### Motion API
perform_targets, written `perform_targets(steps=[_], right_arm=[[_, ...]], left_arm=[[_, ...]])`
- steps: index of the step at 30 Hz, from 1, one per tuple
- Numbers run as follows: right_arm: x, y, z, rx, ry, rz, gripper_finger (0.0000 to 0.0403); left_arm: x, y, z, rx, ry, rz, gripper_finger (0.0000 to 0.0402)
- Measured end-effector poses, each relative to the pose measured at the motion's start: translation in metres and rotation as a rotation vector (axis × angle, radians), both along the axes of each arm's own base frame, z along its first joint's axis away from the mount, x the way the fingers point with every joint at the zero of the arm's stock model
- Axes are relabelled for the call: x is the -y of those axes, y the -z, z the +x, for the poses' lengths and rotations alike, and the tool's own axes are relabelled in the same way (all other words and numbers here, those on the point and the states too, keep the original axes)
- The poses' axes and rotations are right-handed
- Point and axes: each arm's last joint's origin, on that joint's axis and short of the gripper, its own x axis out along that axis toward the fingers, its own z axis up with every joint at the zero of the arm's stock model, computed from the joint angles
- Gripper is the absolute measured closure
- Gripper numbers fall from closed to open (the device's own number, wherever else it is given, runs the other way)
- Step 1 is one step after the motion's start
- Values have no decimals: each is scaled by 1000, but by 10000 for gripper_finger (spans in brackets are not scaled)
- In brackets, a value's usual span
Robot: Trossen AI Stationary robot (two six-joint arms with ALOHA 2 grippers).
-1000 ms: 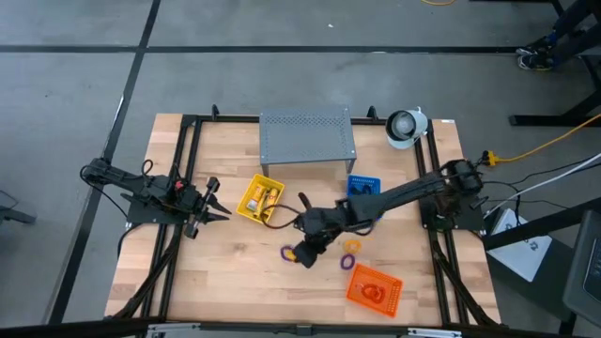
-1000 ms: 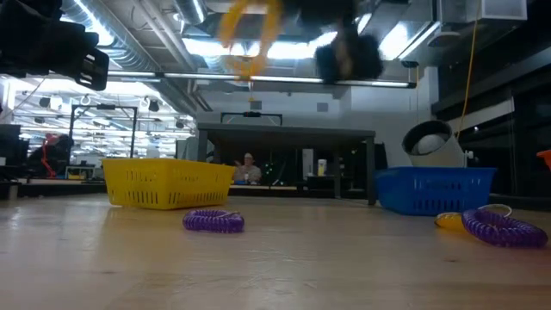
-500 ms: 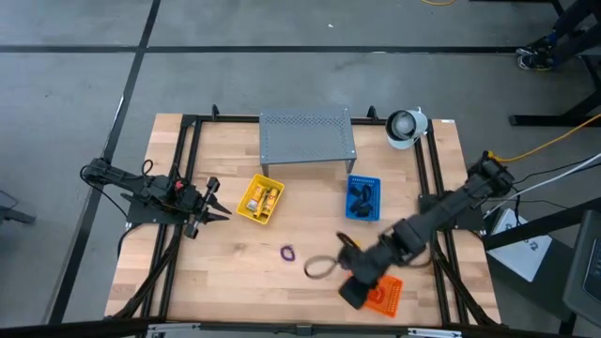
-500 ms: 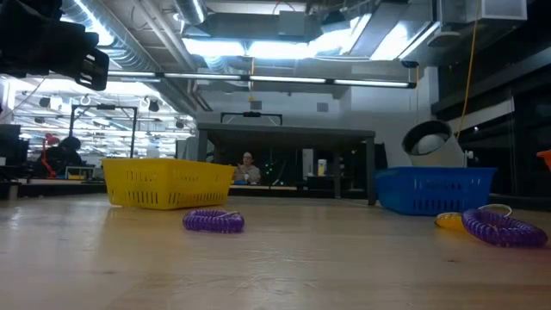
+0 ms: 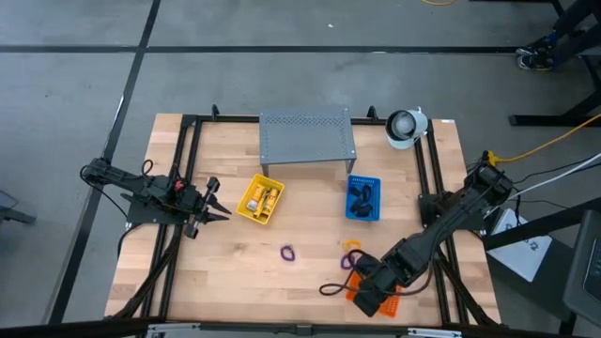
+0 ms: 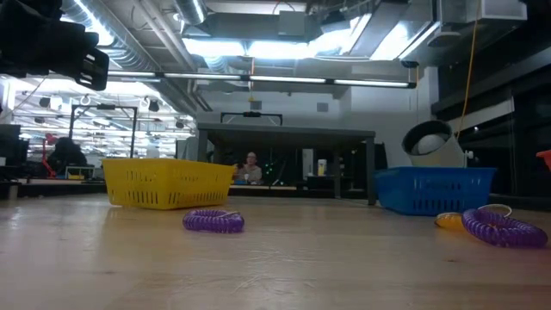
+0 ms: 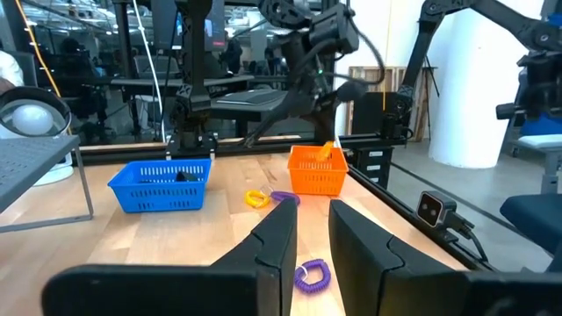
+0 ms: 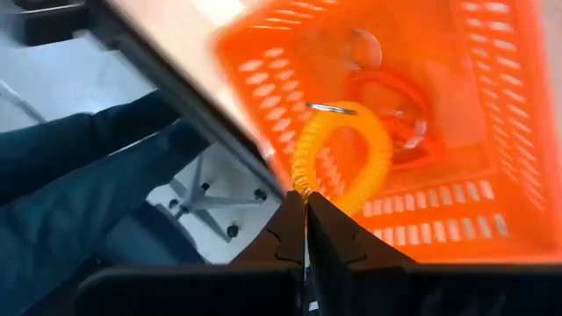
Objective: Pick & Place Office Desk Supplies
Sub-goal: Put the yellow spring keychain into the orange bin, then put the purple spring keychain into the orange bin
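Over the orange tray [image 5: 384,293] near the surface's front edge, the right gripper [image 8: 305,204] has its jaws pinched on an orange coil loop [image 8: 342,162], which looks light, springy and floppy, best held on one strand; the left gripper [image 5: 218,201] waits narrowly parted.

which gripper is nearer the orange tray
Right. The right gripper is directly over the orange tray, holding an orange loop above it; the left gripper waits across the table by the yellow tray.
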Motion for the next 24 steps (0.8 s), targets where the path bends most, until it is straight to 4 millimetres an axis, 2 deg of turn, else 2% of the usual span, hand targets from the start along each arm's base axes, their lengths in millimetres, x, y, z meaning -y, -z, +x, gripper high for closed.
perform_targets(steps=[4,10,14,18,24], right_arm=[[2,6,-2,-18,18,-11,367],[2,6,-1,-13,20,-10,261],[0,5,0,5,21,7,207],[0,2,9,95,54,22,188],[15,-3,35,296,176,-17,202]], left_arm=[[0,0,0,0,0,0,338],[0,0,0,0,0,0,336],[0,0,0,0,0,0,339],[0,0,0,0,0,0,336],[0,0,0,0,0,0,334]])
